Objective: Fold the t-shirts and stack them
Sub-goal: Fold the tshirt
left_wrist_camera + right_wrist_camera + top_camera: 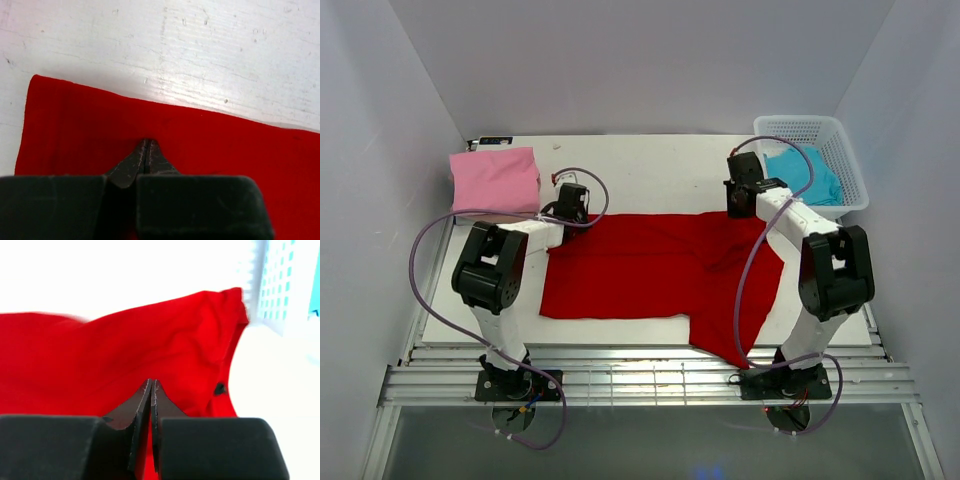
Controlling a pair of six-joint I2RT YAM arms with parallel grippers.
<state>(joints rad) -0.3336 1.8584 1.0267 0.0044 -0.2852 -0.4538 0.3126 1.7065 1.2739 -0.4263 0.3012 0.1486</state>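
The bright red t-shirt [640, 270] lies spread across the middle of the white table [650, 160], and its lower right part hangs over the front edge. My left gripper [568, 205] is at the shirt's far left corner, jaws pressed together on the red cloth [225, 150]. My right gripper [740, 200] is at the far right corner, jaws together with red cloth [125, 350] between them. The pink t-shirt [495, 180] lies folded at the far left. The turquoise t-shirt [802, 178] lies in the basket. I see no beige shirt.
The white lattice basket [850, 150] stands at the far right corner, close to my right gripper; its wall shows in the right wrist view [280, 285]. A slatted rail [640, 385] runs along the near edge, by the arm bases.
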